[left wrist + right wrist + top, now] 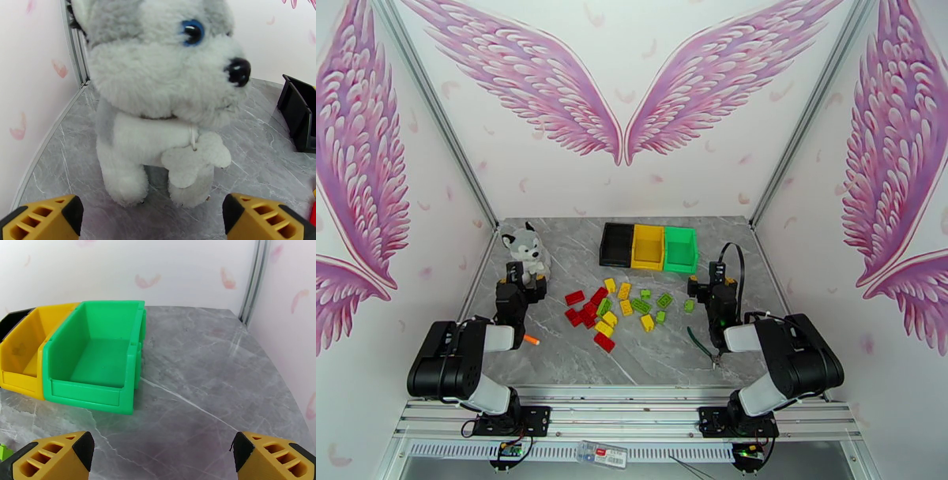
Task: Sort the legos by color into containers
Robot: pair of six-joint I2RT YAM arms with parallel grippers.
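Plastic, hard and glossy, is what the legos [620, 309] appear to be made of. They are judged light and stiff and safe under a firm pinch, yet slick enough to skid or tip if clipped off-centre. They lie scattered in a loose cluster of red, yellow and green at the middle of the tabletop [553, 359], just near of the containers. These are a black bin [616, 245], a yellow bin [648, 247] and a green bin [681, 249], joined in a row at the far side. Each brick is best taken across its two flat long sides, outlying pieces first, since several touch. The left fingers [43, 219] are spread wide with nothing held, facing a plush husky [166, 98]. The right fingers [47, 457] are likewise spread wide and bare, facing the green bin.
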